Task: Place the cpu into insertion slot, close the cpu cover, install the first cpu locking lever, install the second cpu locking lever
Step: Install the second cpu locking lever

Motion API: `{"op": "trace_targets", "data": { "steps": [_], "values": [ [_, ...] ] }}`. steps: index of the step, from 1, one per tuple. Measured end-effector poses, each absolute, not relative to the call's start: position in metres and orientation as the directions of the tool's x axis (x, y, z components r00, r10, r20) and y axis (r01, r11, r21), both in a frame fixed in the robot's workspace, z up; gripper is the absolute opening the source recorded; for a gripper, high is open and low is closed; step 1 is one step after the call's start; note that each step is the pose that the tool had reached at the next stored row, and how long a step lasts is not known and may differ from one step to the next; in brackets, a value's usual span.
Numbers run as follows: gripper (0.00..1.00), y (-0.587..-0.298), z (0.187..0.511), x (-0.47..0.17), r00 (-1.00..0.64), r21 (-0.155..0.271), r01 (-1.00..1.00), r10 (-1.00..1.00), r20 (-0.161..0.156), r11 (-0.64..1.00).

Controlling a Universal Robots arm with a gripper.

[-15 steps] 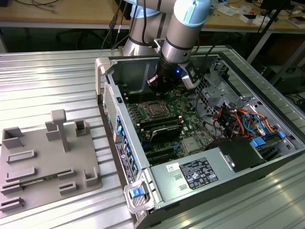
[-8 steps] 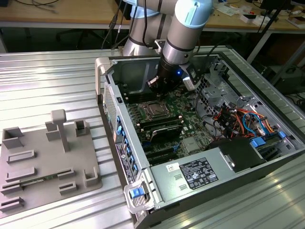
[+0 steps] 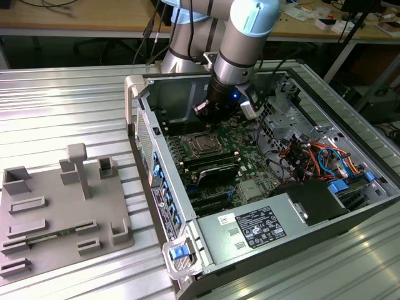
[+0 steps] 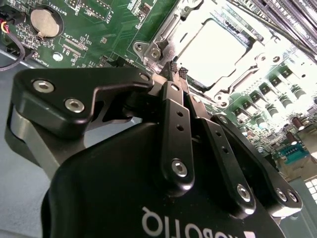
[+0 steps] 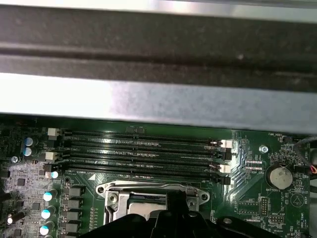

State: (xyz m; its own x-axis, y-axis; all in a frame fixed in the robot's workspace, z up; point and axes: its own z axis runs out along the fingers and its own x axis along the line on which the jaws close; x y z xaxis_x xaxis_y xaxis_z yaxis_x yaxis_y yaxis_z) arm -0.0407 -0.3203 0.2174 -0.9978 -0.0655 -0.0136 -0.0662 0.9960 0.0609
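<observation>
The black two-fingered claw (image 4: 177,72), fingers pressed together and empty, hovers just beside the silver-rimmed square insertion slot (image 4: 215,49), probably to press its latching.

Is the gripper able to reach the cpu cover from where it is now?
Probably yes. In the second wrist view the gripper, fingers together, sits right at the edge of the cpu cover, and nothing stands between them. The open case leaves the arm free from above.
</observation>
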Motion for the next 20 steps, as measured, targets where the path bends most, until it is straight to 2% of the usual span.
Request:
{"op": "trace_targets", "data": {
  "steps": [10, 20],
  "values": [
    [0.11, -0.322, 0.227, -0.041, -0.998, 0.060, -0.066, -0.066, -0.013, 0.996],
    [0.11, -0.343, 0.227, -0.041, -0.998, 0.060, -0.066, -0.065, -0.013, 0.996]
  ]
}}
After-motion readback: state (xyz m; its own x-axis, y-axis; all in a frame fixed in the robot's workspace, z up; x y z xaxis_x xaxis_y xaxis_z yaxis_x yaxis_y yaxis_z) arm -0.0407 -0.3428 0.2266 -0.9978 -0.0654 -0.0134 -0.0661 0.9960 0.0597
